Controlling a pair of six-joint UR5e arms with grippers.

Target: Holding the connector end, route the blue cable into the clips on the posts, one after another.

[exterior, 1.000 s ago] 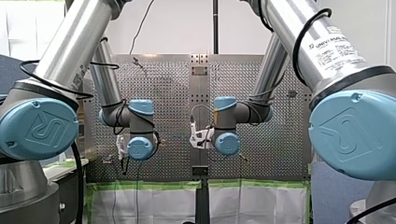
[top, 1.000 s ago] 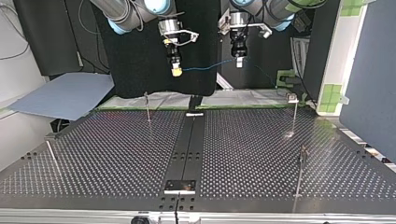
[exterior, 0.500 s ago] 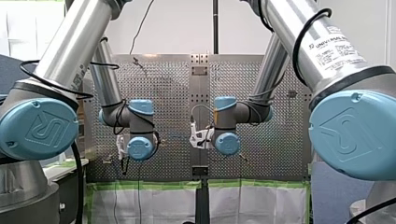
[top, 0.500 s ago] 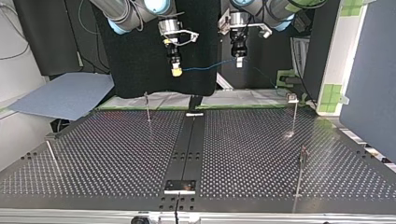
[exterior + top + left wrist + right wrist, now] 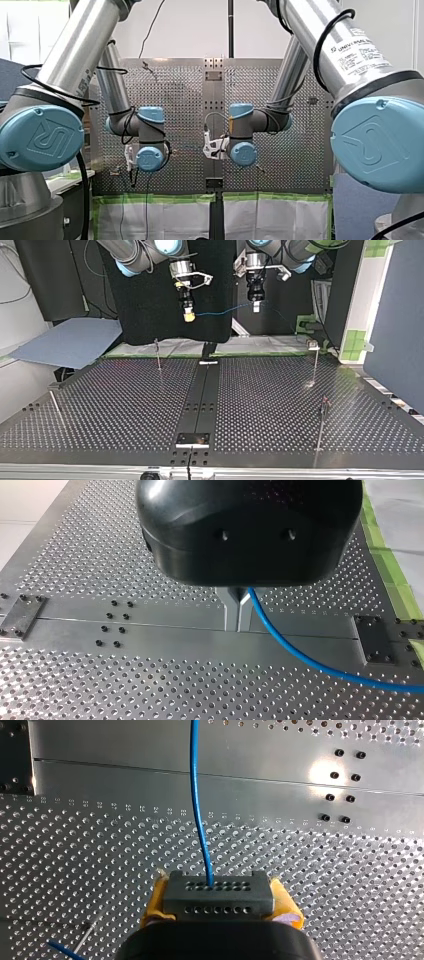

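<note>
nothing shows as moved since a second ago: both arms hang where they were, and the cable keeps the same line between them. the blue cable (image 5: pixel 224 311) is up in the air beyond the far edge of the bench (image 5: pixel 125 405) in the top view. it is stretched almost level from my right tool (image 5: pixel 188 316) at that view's left to my left tool (image 5: pixel 255 306) at its right, then drops away toward the right. its end sits in a dark grey connector (image 5: pixel 218 896) with two rows of small holes. the right tool pinches that block by its sides between yellow pads (image 5: pixel 154 907). in the right wrist view the cable runs straight ahead from the connector, over the bench. in the left wrist view the left tool's metal fingers (image 5: pixel 231 614) are pressed together. the cable comes out from under the tool's black body just beside them and curves off to one side above the bench; i cannot tell whether they catch it. thin posts (image 5: pixel 158 354) stand on the bench: the one the cable runs down to and another (image 5: pixel 315 361) near the far edge, a third (image 5: pixel 321 422) nearer the camera at the top view's right, and a fourth, tilted (image 5: pixel 55 404), at its left. a smooth strip (image 5: pixel 200 395) runs down the bench's middle. a grey-blue sheet (image 5: pixel 70 342) lies off the bench at the top view's left, and green tape (image 5: pixel 395 587) edges the bench.
</note>
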